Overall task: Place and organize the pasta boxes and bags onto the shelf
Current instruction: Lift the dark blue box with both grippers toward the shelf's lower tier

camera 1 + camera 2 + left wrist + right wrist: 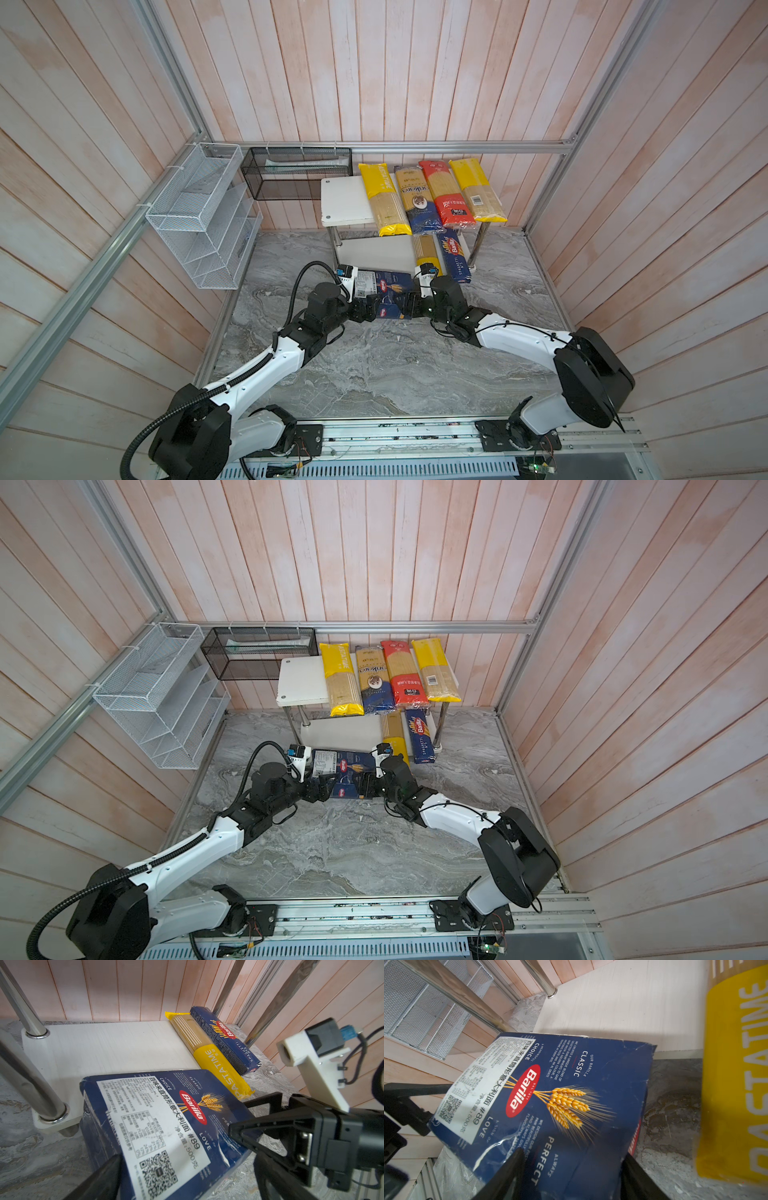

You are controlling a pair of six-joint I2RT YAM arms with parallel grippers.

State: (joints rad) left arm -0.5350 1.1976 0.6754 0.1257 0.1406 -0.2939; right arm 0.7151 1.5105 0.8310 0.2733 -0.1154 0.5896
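The wide dark blue Barilla box with the wheat picture and white label hangs tilted at the front edge of the shelf's lower board. My right gripper straddles its right end. My left gripper straddles the labelled end, with one finger against the box and a sliver of marble beside the other. On the lower board lie a yellow PASTATIME bag and the narrow Spaghetti box. Several bags lie side by side on the top board.
A white wire-mesh organizer hangs on the left wall and a black mesh basket on the back wall, left of the shelf. Chrome posts stand at the shelf corners. Grey marble tabletop spreads in front.
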